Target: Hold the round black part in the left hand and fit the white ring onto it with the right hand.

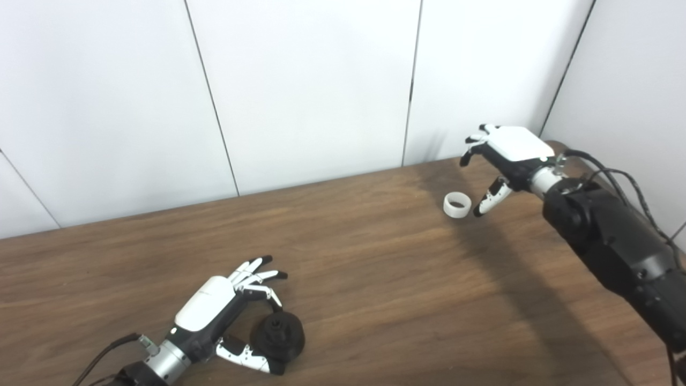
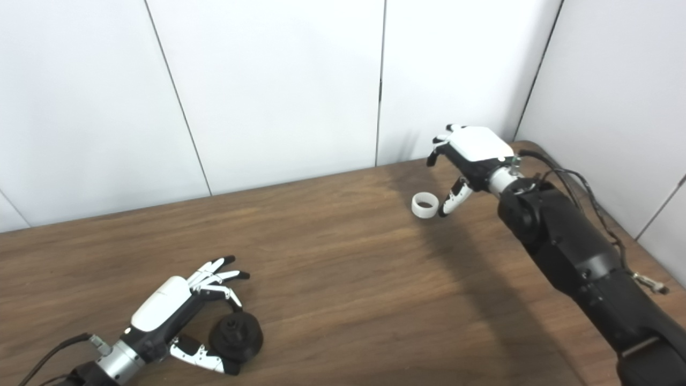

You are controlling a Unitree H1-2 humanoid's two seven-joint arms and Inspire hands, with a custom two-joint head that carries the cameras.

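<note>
The left hand (image 1: 214,313) sits at the near left of the table (image 1: 375,279), its fingers and thumb curled loosely about the round black part (image 1: 278,335) — thumb under the near side, one finger touching the far edge, the others spread above. The part looks to rest on the wood, not lifted. Far right, the white ring (image 1: 457,205) lies flat, with the right hand (image 1: 496,166) just beside it, fingers apart and holding nothing, thumb tip close to the ring's right wall. To pick it cleanly I'd bring the fingers down over the far rim and pinch across the wall (not squash it) — and firm up the left grasp before lifting.
</note>
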